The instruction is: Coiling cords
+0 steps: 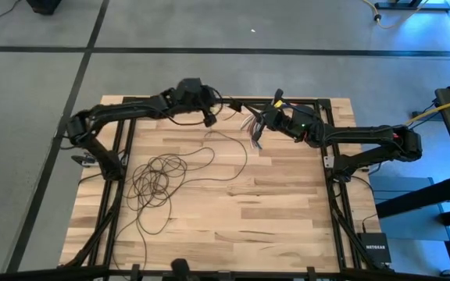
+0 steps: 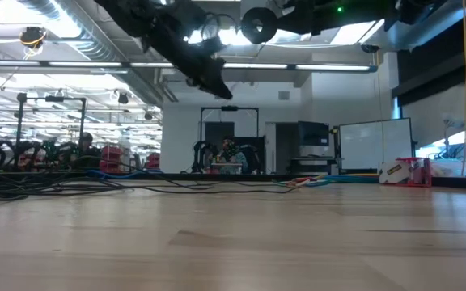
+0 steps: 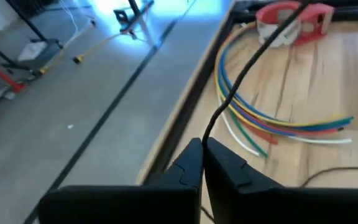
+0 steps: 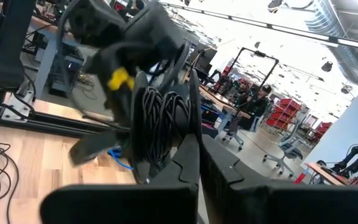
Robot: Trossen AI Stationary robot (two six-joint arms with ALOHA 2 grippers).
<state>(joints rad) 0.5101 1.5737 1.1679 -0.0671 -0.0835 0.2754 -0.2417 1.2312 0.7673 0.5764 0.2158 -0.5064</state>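
Loose cord (image 1: 159,178) lies in tangled loops on the wooden table (image 1: 272,226), lower left of centre in the high view. One strand runs up and right from the loops toward the top-centre edge.

Left gripper (image 1: 209,119) sits upper centre, raised off the table. In its wrist view the fingers (image 3: 188,167) are pinched tight on a single strand of the cord (image 3: 241,74), which climbs away toward the upper right of that frame.

Just beyond, a short bundle of coloured wires (image 1: 252,129) fans out on the boards; in the left wrist view it curves across the wood (image 3: 272,121), with a red tape holder (image 3: 291,22) behind it.

Right gripper (image 1: 261,117) is close beside the left one, upper centre, clamped on the thin rim of a spool of cord (image 4: 163,121).

Far right, off the table, a yellow cable (image 1: 444,109) crosses the frame.
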